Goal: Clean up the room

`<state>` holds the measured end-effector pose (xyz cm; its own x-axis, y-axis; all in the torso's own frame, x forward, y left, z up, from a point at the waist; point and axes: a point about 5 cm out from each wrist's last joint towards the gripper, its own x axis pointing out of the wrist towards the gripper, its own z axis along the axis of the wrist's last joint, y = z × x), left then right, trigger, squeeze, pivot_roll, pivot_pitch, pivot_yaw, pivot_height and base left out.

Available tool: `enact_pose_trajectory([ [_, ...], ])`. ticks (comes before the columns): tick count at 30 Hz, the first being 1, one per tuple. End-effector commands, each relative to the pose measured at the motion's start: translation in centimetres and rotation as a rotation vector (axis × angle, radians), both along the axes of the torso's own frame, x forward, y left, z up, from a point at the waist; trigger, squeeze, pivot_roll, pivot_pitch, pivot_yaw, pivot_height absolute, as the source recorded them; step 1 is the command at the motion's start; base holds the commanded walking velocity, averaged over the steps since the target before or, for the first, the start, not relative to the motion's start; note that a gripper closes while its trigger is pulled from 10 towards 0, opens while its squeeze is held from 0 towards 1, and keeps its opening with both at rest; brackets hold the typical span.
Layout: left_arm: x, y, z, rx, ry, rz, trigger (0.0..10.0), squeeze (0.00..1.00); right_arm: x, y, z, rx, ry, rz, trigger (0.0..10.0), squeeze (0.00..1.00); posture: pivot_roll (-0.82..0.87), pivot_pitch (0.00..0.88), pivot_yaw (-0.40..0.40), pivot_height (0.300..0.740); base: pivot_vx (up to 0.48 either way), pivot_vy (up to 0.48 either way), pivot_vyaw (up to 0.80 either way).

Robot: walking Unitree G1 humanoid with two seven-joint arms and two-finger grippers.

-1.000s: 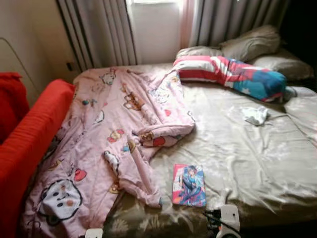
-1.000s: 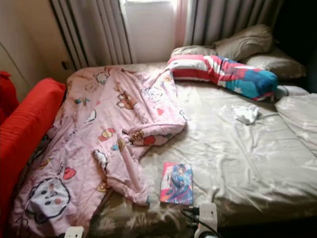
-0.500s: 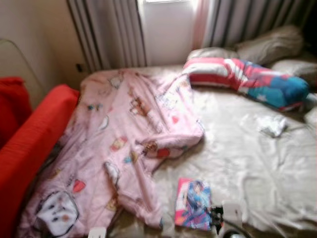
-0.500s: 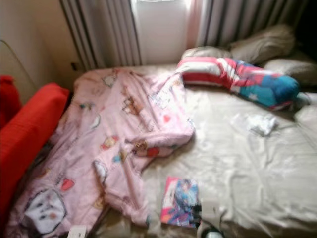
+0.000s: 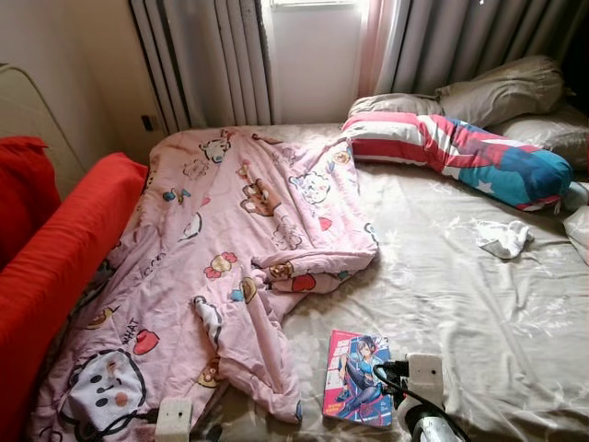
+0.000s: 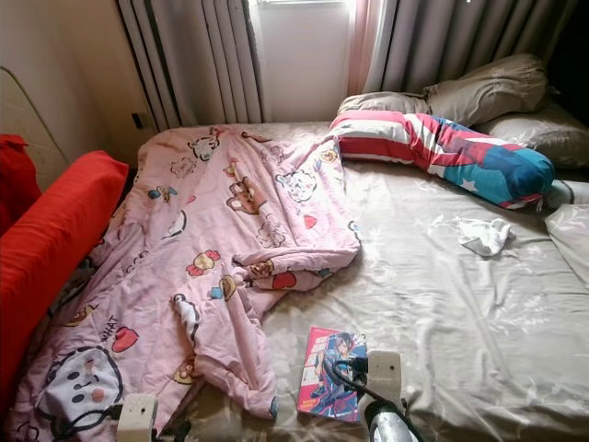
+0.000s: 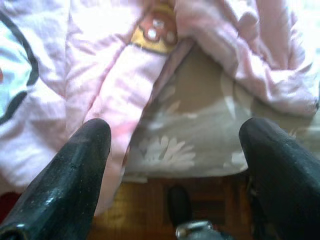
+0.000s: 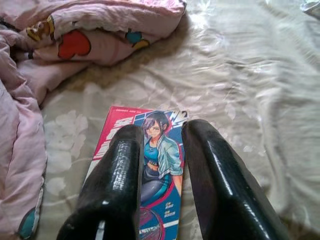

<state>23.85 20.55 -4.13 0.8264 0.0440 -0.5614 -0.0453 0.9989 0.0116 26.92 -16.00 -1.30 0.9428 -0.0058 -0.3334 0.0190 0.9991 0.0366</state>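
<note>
A bed with a beige sheet (image 5: 460, 295) lies before me. A crumpled pink cartoon quilt (image 5: 230, 249) covers its left half. A manga book (image 5: 357, 378) lies flat near the front edge. My right gripper (image 8: 161, 127) hovers just above that book (image 8: 162, 165), its fingers a narrow gap apart with nothing between them. Its white wrist (image 5: 425, 373) shows beside the book. My left gripper (image 7: 177, 127) is wide open over the quilt's front edge (image 7: 100, 75), its wrist (image 5: 173, 419) low at the bed's front. A small white cloth (image 5: 503, 238) lies on the right.
A long striped red, white and blue pillow (image 5: 469, 152) and grey pillows (image 5: 502, 87) lie at the head of the bed under curtains. A red sofa (image 5: 55, 267) stands tight against the bed's left side. Wooden floor (image 7: 145, 210) shows below the bed edge.
The camera has come a little closer and steadied. My right wrist has risen into view beside the book. The things on the bed lie as before.
</note>
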Motion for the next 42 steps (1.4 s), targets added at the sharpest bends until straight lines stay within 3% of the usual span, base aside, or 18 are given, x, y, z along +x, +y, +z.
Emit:
enact_pose_trajectory([
  [1, 0.4, 0.3, 0.6, -0.009, -0.064, 0.015, 10.0, 0.0, -0.2, 0.3, 0.2, -0.016, -0.034, 0.013, 10.0, 0.0, -0.05, 0.142, 0.01, 0.74, 0.0, 0.0, 0.0],
  [4, 1.9, 0.5, 2.5, -0.024, -0.208, 0.023, 10.0, 0.0, -0.3, 0.4, 0.6, -0.041, -0.093, 0.055, 10.0, 0.0, -0.04, 0.144, 0.005, 0.74, 0.0, 0.0, 0.0],
  [8, 4.1, 1.0, 6.4, 0.004, -0.45, 0.025, 10.0, 0.0, -0.5, -0.2, 1.5, -0.052, -0.181, 0.038, 10.0, 0.0, -0.04, 0.144, -0.003, 0.74, 0.0, 0.0, 0.0],
  [14, 3.2, 1.0, 7.7, 0.014, -0.557, 0.009, 10.0, 0.0, -0.5, -0.6, 2.5, -0.047, -0.254, -0.006, 10.0, 0.0, -0.05, 0.146, -0.005, 0.74, 0.0, 0.0, 0.0],
  [23, 4.2, 0.5, 9.5, -0.012, -0.606, -0.014, 10.0, 0.0, 0.2, 0.0, 2.9, -0.048, -0.258, -0.016, 10.0, 0.0, -0.04, 0.143, -0.005, 0.74, 0.0, 0.0, 0.0],
  [34, 4.1, 0.1, 9.8, -0.028, -0.599, -0.026, 10.0, 0.0, 0.2, -0.1, 3.0, -0.053, -0.244, -0.016, 10.0, 0.0, -0.04, 0.156, -0.004, 0.74, 0.0, 0.0, 0.0],
  [42, 4.3, 0.1, 10.2, -0.032, -0.592, -0.029, 10.0, 0.0, 0.6, 0.1, 3.1, -0.051, -0.23, -0.019, 10.0, 0.0, -0.04, 0.163, -0.004, 0.681, 0.0, 0.0, 0.0],
])
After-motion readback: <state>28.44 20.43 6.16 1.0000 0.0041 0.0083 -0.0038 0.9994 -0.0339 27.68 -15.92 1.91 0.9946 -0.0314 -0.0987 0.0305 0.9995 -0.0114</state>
